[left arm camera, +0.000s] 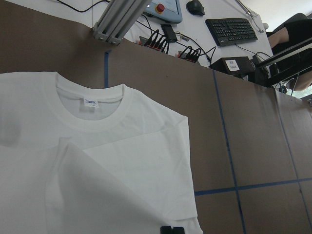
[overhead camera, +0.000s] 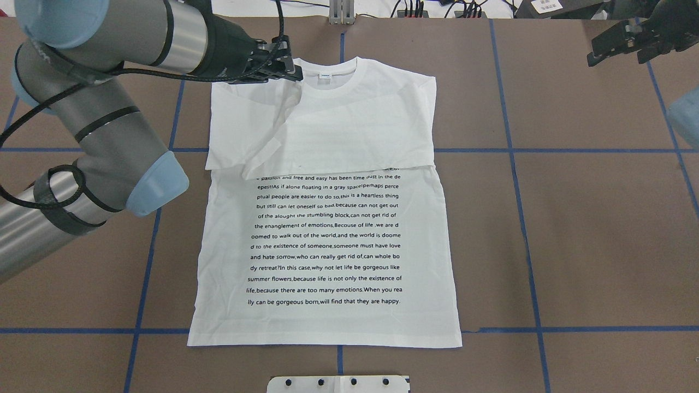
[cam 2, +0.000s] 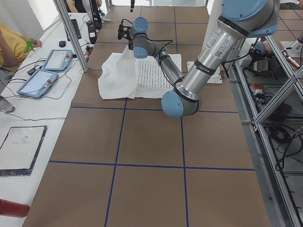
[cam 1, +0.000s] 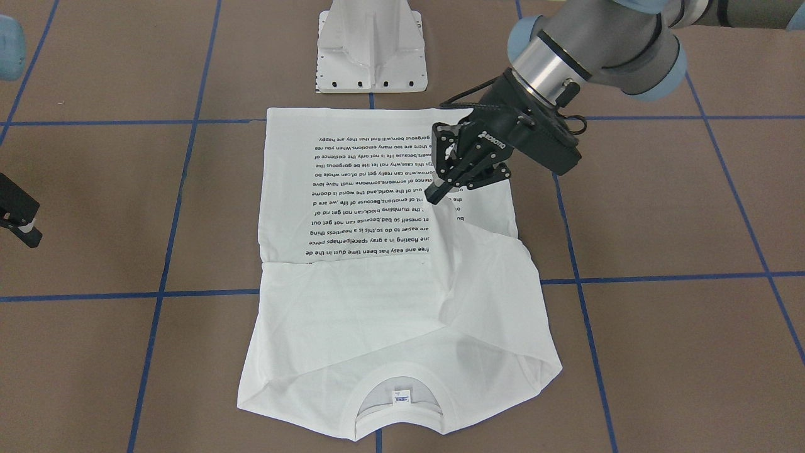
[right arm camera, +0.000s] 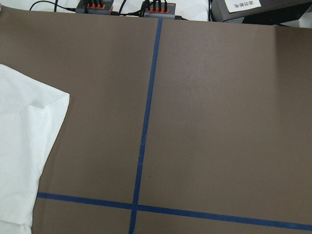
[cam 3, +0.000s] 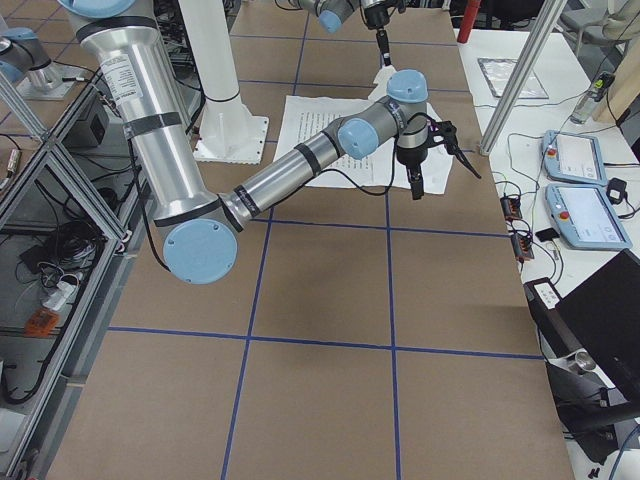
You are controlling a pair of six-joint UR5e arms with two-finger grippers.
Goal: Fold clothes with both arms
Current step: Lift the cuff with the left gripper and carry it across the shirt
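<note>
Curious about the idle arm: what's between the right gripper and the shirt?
From right gripper to shirt, only bare table and one blue tape line, seen overhead.

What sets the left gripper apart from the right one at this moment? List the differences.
The left gripper is shut on a raised fold of the white T-shirt; the right gripper holds nothing, its jaws apart. The left gripper is over the shirt; the right gripper hangs well off to the shirt's side, above the bare table. Both are black two-finger grippers.
</note>
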